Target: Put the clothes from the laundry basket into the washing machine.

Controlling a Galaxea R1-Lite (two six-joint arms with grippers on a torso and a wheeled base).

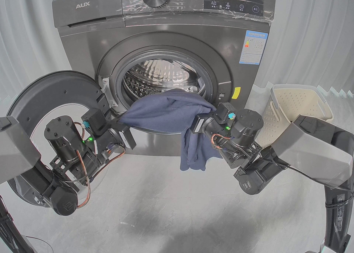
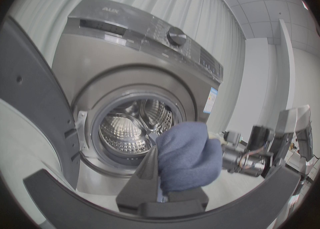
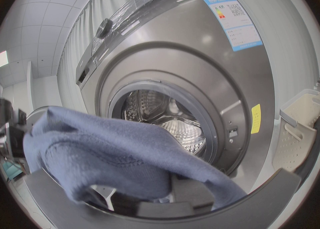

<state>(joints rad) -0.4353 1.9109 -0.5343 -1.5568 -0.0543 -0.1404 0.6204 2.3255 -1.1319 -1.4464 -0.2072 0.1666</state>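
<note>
With the left gripper (image 1: 123, 124) and right gripper (image 1: 194, 122) both pinching the blue garment (image 1: 166, 111), stretched just before the washing machine's (image 1: 92, 43) open mouth, they should push far into the drum (image 1: 162, 73) together, lifting the hanging tail over the rim before the fingers (image 2: 145, 173) let go.

Navy garment (image 1: 166, 111), dark grey washing machine (image 1: 88, 47) (silver dimpled drum (image 1: 162, 71)), cream perforated laundry basket (image 1: 295, 104).

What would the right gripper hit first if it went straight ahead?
Beyond the blue garment it holds, the right gripper seems aimed at the open drum of the washing machine, possibly its lower rim; depth unclear.
</note>
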